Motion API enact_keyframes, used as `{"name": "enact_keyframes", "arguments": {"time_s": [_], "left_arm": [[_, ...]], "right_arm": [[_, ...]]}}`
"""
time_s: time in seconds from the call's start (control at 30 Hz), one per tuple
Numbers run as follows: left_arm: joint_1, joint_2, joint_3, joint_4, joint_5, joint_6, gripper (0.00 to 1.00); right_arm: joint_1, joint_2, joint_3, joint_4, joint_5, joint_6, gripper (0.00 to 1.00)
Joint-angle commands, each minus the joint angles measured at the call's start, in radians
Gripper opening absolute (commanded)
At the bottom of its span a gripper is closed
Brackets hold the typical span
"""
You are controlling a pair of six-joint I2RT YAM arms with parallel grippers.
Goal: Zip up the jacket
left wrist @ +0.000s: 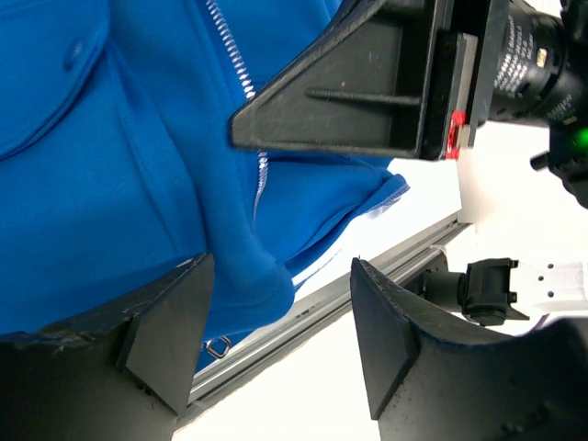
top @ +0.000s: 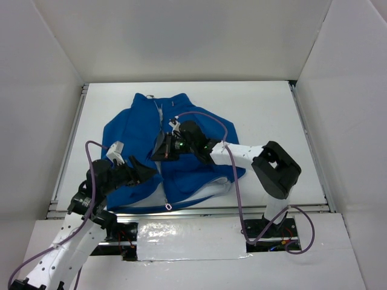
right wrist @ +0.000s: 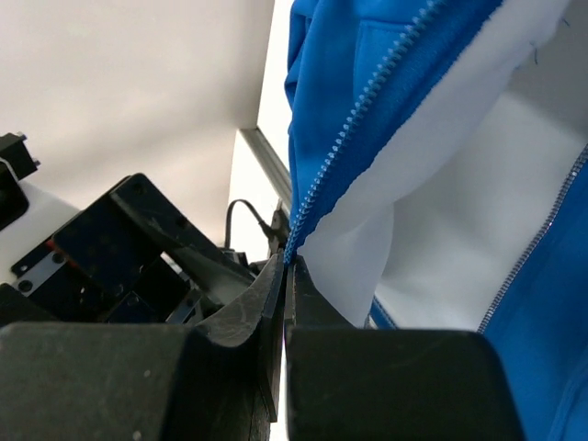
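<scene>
The royal-blue fleece jacket (top: 133, 136) lies on the white table with its collar at the far side and its front partly open near the hem. My right gripper (top: 162, 148) is over the jacket's middle. In the right wrist view it (right wrist: 288, 262) is shut on the jacket's zipper edge (right wrist: 354, 124), lifting it so the pale lining (right wrist: 441, 184) shows. My left gripper (top: 144, 171) is open at the lower left front. In the left wrist view it (left wrist: 281, 260) has a blue fold (left wrist: 248, 266) by its left finger (left wrist: 165, 340). A small metal ring (left wrist: 218, 346) lies near the hem.
A metal rail (top: 199, 210) runs along the table's near edge and also shows in the left wrist view (left wrist: 367, 266). White walls enclose the table on three sides. The right arm's black elbow (top: 275, 169) stands at the right. Purple cables loop over both arms.
</scene>
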Motion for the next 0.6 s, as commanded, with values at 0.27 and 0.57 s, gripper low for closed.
{"name": "enact_keyframes", "arguments": {"time_s": [0.27, 0.57], "left_arm": [[0.001, 0.028, -0.008, 0.037, 0.053, -0.002, 0.68], [0.001, 0.016, -0.062, 0.078, 0.082, -0.010, 0.52]], "right_arm": [[0.048, -0.116, -0.002, -0.072, 0.206, 0.028, 0.00], [0.048, -0.134, 0.010, -0.074, 0.200, 0.033, 0.00]]}}
